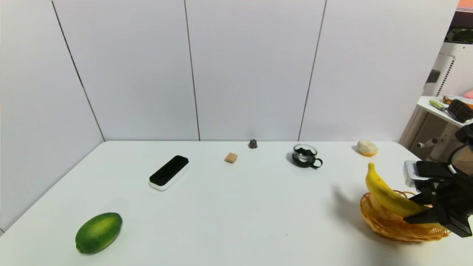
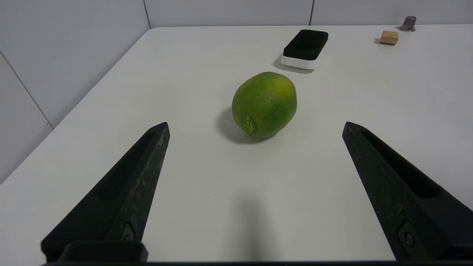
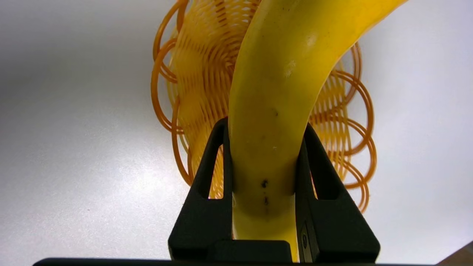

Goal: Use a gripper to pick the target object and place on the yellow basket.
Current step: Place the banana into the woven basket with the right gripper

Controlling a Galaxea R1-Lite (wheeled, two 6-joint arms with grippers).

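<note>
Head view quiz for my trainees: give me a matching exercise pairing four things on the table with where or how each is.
Things:
1. banana
2. green fruit
3. glass cup
4. yellow basket

Places or states:
A. near left part of the table
B. clamped in the right gripper
C. far side, dark contents
D. near right, below the held fruit

Pairs: 1-B, 2-A, 3-C, 4-D

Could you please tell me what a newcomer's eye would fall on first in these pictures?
The long curved yellow banana, clamped in the right hand, hangs above the orange-yellow woven wicker basket at the table's right. Next, the green oval fruit lies alone at the near left, ahead of the open, parked left hand.
</note>
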